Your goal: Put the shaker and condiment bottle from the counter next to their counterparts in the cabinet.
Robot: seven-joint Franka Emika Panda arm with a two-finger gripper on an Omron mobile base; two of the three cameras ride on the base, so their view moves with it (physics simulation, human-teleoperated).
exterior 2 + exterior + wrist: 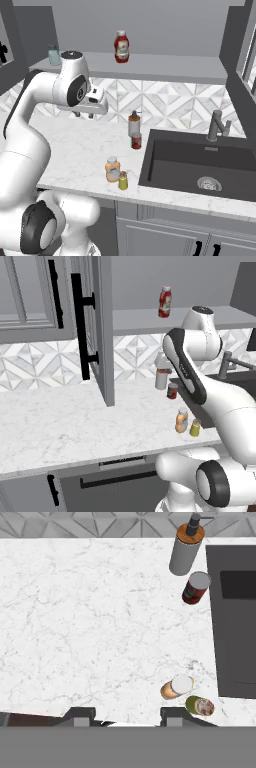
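Observation:
The orange condiment bottle (pixel 181 420) (pixel 112 169) (pixel 176 687) stands upright near the counter's (pixel 75 421) (pixel 75 142) front edge, just left of the sink. Touching or almost touching its right side is the short yellow-green shaker (pixel 195 428) (pixel 123 181) (pixel 200 705). My gripper (pixel 84 115) (pixel 127 716) hangs well above the counter, pointing down, up and to the left of both. It is open and holds nothing. A red bottle (pixel 165 301) (pixel 121 46) with a white cap stands on the grey shelf (pixel 140 318) (pixel 165 67) of the open cabinet.
A beige pump dispenser (pixel 161 378) (pixel 134 124) (pixel 186 549) and a small red can (pixel 172 390) (pixel 136 141) (pixel 196 588) stand farther back. The dark sink (pixel 200 165) (pixel 235 622) with its faucet (pixel 217 126) lies right. The cabinet door (pixel 102 331) juts out. A pale jar (pixel 54 55) sits on the shelf's left end.

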